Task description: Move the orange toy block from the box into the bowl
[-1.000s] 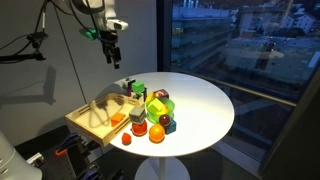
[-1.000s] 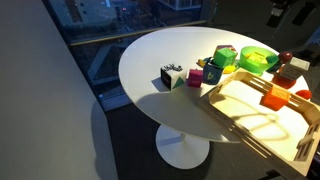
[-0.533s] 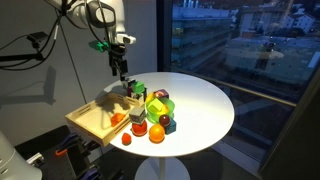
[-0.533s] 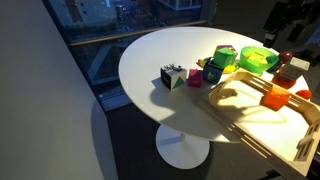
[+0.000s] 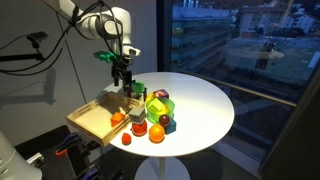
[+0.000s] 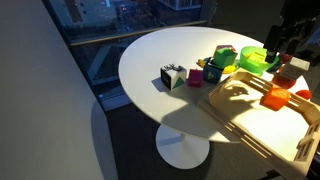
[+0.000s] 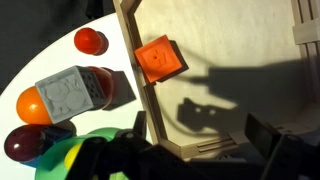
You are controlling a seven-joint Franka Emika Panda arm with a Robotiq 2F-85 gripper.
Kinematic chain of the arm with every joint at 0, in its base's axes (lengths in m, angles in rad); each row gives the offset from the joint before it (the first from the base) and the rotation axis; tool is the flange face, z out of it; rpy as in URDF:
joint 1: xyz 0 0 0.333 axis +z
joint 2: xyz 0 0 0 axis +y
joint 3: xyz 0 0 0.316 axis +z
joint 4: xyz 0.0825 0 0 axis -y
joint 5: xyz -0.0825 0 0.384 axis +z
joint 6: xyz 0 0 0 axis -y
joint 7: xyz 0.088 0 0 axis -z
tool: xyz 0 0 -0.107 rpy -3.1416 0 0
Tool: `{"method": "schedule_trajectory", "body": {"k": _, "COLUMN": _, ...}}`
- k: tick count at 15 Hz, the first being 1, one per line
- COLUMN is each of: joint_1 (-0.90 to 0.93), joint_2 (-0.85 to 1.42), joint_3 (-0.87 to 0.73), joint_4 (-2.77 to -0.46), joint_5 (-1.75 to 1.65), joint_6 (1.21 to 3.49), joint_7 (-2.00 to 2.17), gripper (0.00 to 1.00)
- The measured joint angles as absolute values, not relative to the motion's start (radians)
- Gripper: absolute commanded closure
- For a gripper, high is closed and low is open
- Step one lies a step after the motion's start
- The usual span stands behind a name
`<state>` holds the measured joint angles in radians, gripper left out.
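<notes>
Wrist view: orange toy block [image 7: 160, 60] against box [image 7: 250, 50] wall; floor open.

The small orange block [image 7: 160, 60] lies flat inside the shallow light-wood box [image 7: 240, 50], just beside one low side wall. The box sits at the edge of the white worktop [image 5: 200, 100].
</notes>
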<state>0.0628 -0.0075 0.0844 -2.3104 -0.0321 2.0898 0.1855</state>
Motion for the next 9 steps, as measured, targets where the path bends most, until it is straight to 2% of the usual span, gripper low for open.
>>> {"method": "schedule_trajectory", "body": {"k": 9, "joint_1": 0.06, "joint_2": 0.005, "joint_3": 0.057, "joint_4": -2.348, "joint_5": -0.032, "joint_6": 2.117, "joint_7": 0.046, "gripper": 0.0}}
